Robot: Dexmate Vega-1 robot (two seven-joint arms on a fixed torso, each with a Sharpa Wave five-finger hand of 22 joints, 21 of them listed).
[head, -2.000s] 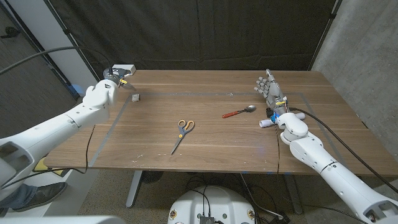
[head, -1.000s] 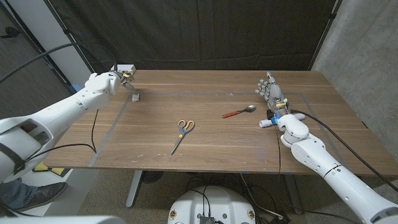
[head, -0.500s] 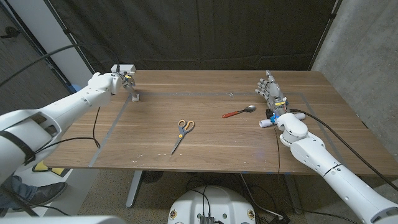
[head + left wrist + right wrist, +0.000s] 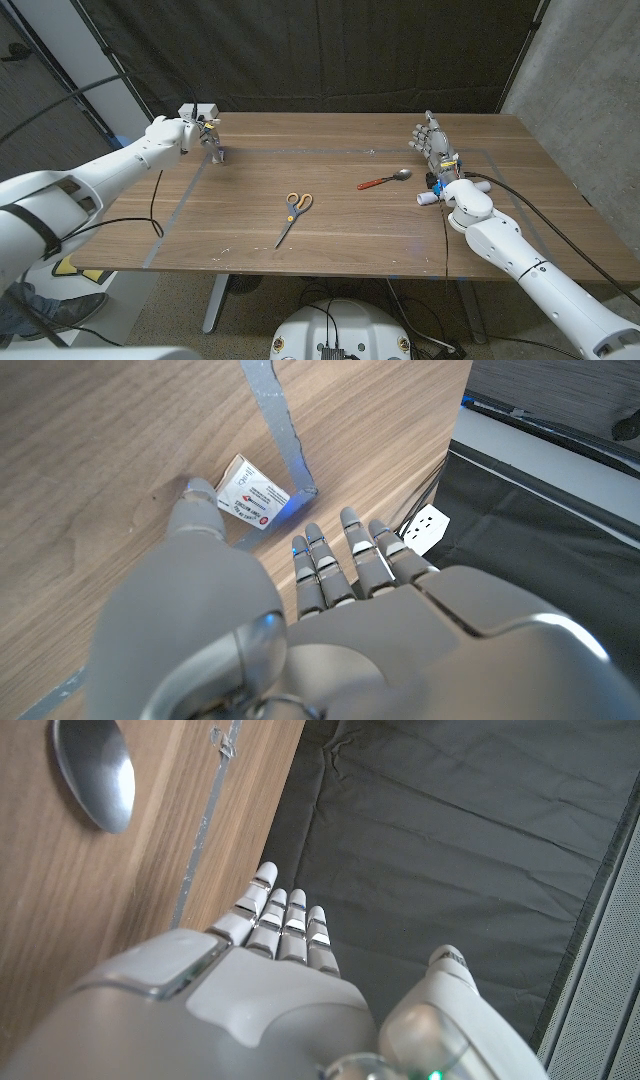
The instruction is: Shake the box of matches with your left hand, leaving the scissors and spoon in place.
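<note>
The small box of matches (image 4: 218, 155) lies by the far left corner of the grey tape outline; in the left wrist view the matchbox (image 4: 255, 505) shows its white label with red print. My left hand (image 4: 196, 133) hovers just beside and above it, fingers (image 4: 340, 555) spread, thumb tip close to the box, holding nothing. The scissors (image 4: 293, 215), with yellow and blue handles, lie mid-table. A spoon (image 4: 385, 180) with a red handle lies right of centre; its bowl (image 4: 95, 775) shows in the right wrist view. My right hand (image 4: 437, 150) stands upright beyond the spoon, fingers (image 4: 285, 920) straight.
A white socket block (image 4: 198, 110) with a cable sits at the table's far left edge, behind my left hand. Grey tape (image 4: 185, 195) marks a rectangle on the wooden table. A dark curtain hangs behind the table.
My left hand has moved right and down from the table's far left corner to the matchbox. Scissors, spoon and right hand have stayed put.
</note>
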